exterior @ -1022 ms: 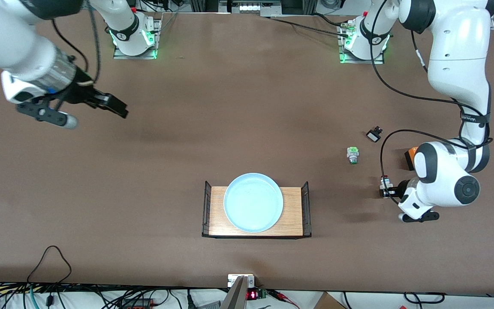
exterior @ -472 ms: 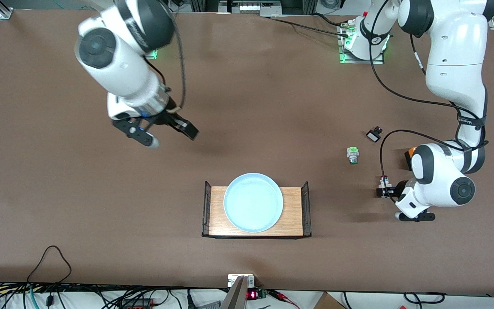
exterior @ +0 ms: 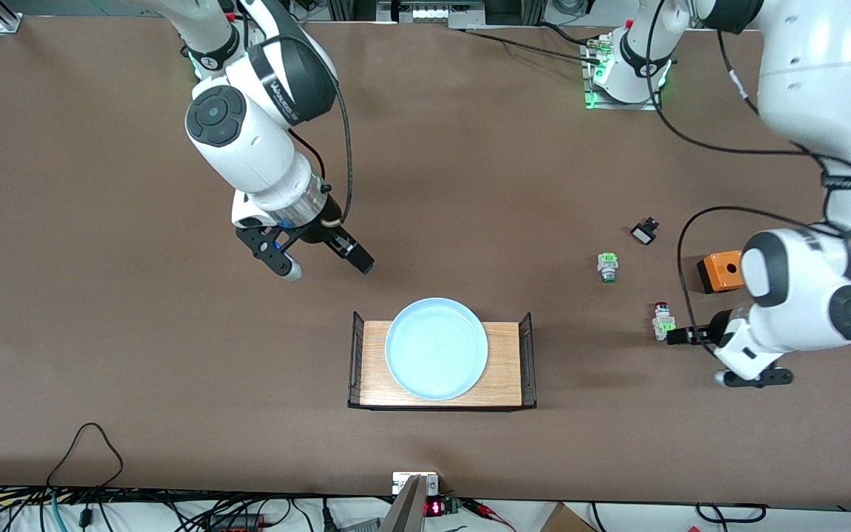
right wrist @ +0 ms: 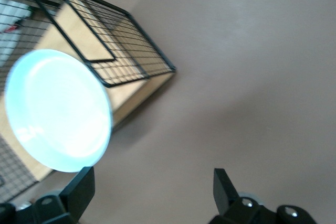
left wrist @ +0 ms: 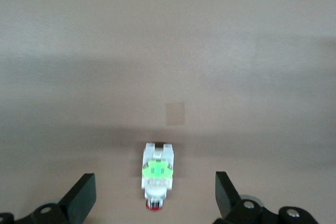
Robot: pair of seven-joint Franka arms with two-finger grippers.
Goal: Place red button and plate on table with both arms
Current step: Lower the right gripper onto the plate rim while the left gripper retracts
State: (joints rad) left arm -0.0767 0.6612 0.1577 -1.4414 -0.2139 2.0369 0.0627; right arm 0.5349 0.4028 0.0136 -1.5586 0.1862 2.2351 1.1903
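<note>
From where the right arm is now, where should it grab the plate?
Take the plate by its low rim, coming down from above at the edge toward the right tool. It lies flat on the wooden tray, whose wire ends flank it, so the edge farther from the camera looks most open.

Light: bright, even — from overhead.
Shadows: soft smudges on the worktop (exterior: 470, 185).
Blur: right wrist view soft; plate (right wrist: 55, 111) glares.

The plate (right wrist: 58, 111) sits on the wooden tray (right wrist: 134, 95), fingers (right wrist: 79, 190) of the right gripper (right wrist: 152, 192) spread.
</note>
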